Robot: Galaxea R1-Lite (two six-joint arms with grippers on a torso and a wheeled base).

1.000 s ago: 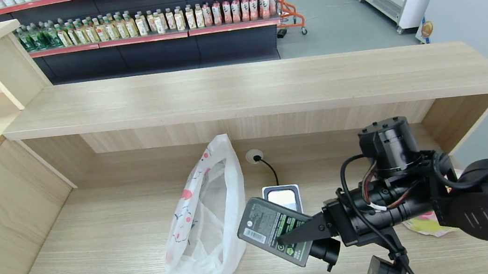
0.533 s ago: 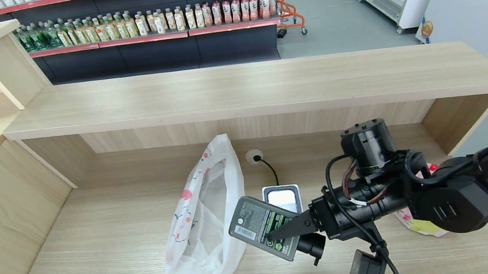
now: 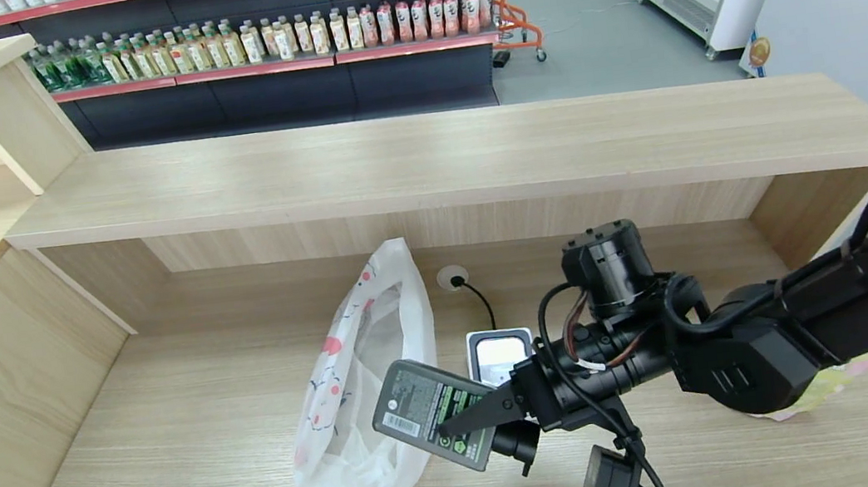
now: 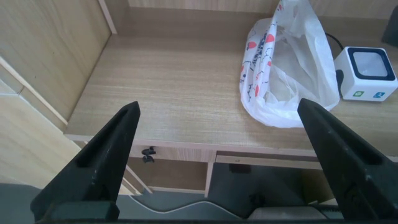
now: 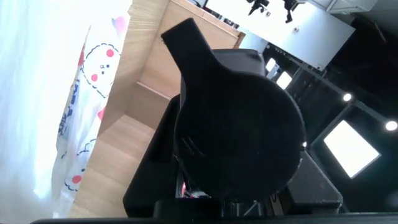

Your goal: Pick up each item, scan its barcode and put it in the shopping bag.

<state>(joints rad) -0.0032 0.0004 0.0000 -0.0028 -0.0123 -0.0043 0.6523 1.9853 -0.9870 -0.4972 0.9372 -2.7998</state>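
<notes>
Right fingers (image 3: 462, 422): clenched on one edge of the packet (image 3: 413, 401), which they hold in the air above the table.
Left fingers (image 4: 109, 155): released and spread wide, with nothing between them, hanging over the table's near edge.
Shopping bag (image 3: 362, 395): just past the right fingers' tips, partly under the packet, slumped on the table with its mouth open.
Scanner (image 3: 498, 350): just behind the right fingers, a small white box with a dark window on top and a black cable (image 3: 479, 296) running back from it.
Table (image 3: 175, 445): pale wood grain, walled at the back and the side, with a raised ledge (image 3: 456, 157) beyond.
Room: shelves of bottles (image 3: 265, 39) far beyond the fingers, and white freezers (image 3: 858, 28) off to the right.
Packet look: flat and grey, rounded corners, green print, and a white barcode patch facing up.
</notes>
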